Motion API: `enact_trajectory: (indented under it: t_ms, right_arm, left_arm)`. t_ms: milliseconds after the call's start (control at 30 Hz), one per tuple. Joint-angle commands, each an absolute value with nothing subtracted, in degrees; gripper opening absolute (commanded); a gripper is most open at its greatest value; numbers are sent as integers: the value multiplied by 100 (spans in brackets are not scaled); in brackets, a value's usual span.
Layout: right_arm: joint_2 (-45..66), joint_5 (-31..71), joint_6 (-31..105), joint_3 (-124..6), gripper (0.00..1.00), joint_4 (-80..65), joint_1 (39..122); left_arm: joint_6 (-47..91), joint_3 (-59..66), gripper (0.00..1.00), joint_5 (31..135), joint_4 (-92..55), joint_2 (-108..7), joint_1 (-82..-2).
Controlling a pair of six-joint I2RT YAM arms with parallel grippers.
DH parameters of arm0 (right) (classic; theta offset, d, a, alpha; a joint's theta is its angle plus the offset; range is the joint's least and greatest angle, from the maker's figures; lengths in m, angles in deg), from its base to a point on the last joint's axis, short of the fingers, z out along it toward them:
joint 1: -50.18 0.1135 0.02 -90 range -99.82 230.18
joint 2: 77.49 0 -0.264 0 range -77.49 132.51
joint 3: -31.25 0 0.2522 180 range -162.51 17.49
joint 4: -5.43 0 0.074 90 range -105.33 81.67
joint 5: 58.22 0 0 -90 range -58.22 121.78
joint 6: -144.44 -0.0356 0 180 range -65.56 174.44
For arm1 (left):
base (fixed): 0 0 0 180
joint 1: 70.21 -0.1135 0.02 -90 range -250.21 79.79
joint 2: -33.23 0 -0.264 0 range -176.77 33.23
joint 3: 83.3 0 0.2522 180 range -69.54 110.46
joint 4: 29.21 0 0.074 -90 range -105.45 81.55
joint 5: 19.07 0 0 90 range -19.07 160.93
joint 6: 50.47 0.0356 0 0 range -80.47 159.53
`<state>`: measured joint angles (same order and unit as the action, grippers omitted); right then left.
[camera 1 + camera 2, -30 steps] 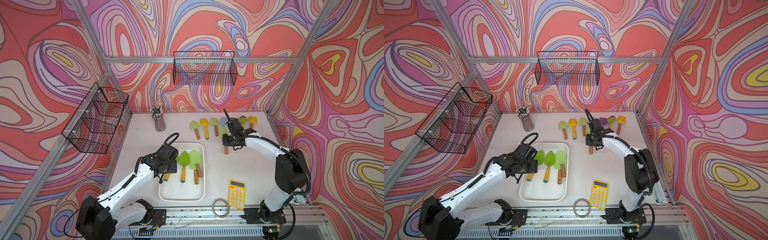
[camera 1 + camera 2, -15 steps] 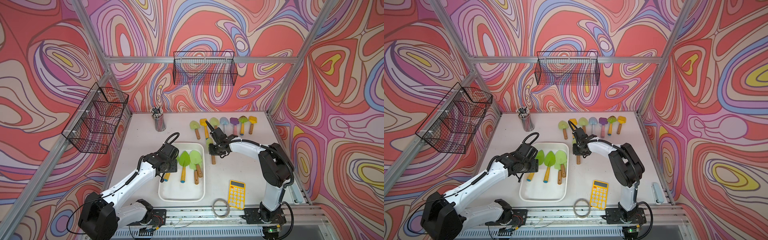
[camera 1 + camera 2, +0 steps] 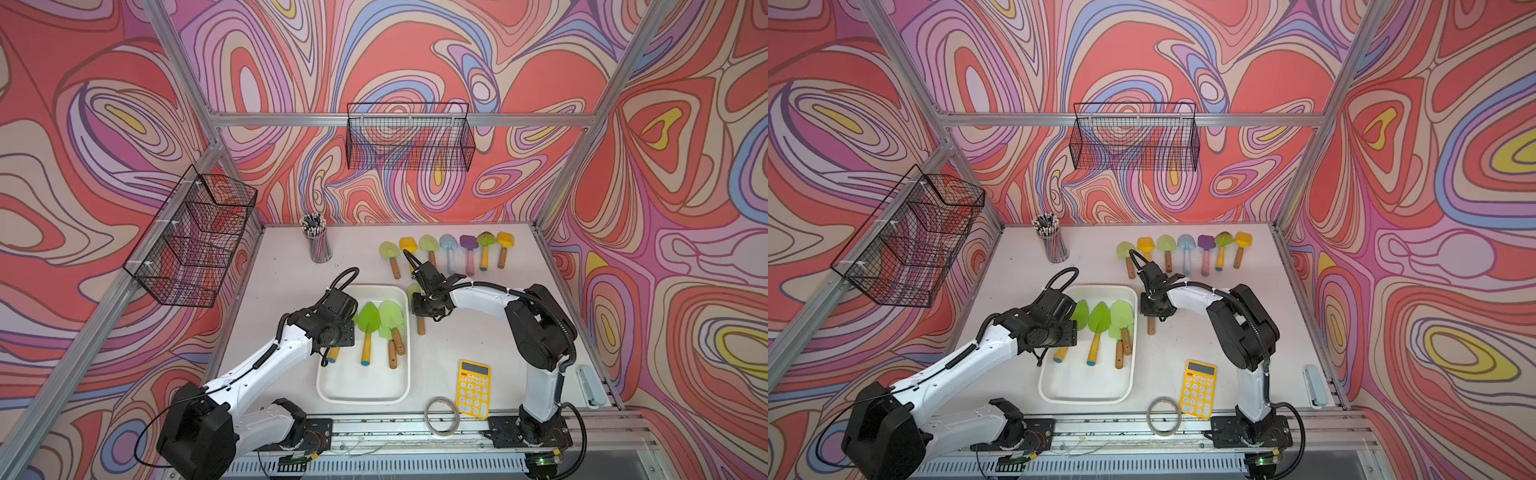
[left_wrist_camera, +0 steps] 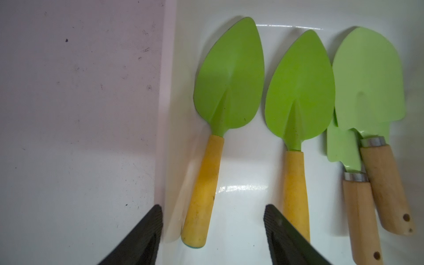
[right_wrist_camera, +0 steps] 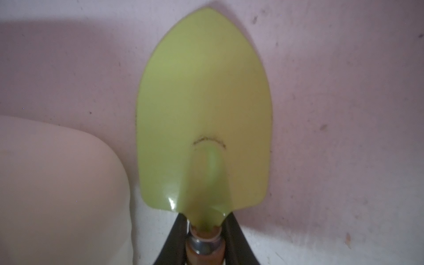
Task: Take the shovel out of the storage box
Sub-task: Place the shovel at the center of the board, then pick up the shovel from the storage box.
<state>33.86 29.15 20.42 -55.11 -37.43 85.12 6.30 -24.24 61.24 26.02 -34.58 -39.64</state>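
Beside the far right corner of the storage box (image 3: pixel 361 384), over the bare table (image 3: pixel 457 332), the right gripper (image 3: pixel 424 306) is clamped at the collar of a pale green shovel (image 3: pixel 420 327). Both top views hide most of that shovel under the black wrist; only a sliver of blade and the round wooden handle end show. The right wrist view supplies the rest: a smooth, glossy blade tapering to a blunt point, with a metal collar pinched between black fingers. Whether the blade touches the table cannot be told.

From above, the left gripper (image 4: pixel 212 207) is hidden under its wrist. Its own camera shows it open, ribbed black fingers (image 4: pixel 150 229) standing either side of a yellow handle without closing on it, the outer one near the box's rim. That view lays out four shovels in the box: two bright green shovels (image 4: pixel 229 80) with leaf-shaped blades and yellow handles, and two paler shovels (image 4: pixel 367 75) with wooden handles and metal collars, one lying on the other. The box is glossy white plastic with rounded corners; the table is matt and flecked with small marks.
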Motion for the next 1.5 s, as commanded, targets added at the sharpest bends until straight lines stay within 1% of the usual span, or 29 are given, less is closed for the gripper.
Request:
enact_trajectory:
  t_ms: [0,200,500,667,767,1033,1200,1467]
  right_arm:
    - [3572,2995,1879,-5495,19,-3756,8589]
    - [3497,2967,1858,-5441,26,-3711,8614]
    - [3137,2892,1885,-5332,32,-3739,8626]
    - [2867,2757,1873,-5163,33,-3620,8630]
    - [2578,2850,1879,-5091,33,-3693,8624]
    - [1504,3802,2132,-5108,35,-4354,8621]
    - [986,4183,2195,-5000,35,-4415,8621]
    - [684,4177,2267,-4872,35,-4392,8621]
  left_arm:
    - [564,-2481,73,6081,2533,-3546,-4015]
    - [571,-2458,74,6097,2507,-3602,-4015]
    - [527,-2489,74,6162,2420,-3691,-4015]
    - [517,-2479,74,6162,2405,-3756,-4013]
    - [530,-2463,73,6170,2378,-3837,-4015]
    - [535,-2497,62,6299,2321,-4215,-4007]
    - [438,-2520,56,6278,2441,-4315,-3967]
    - [50,-2693,54,6062,2577,-4516,-3563]
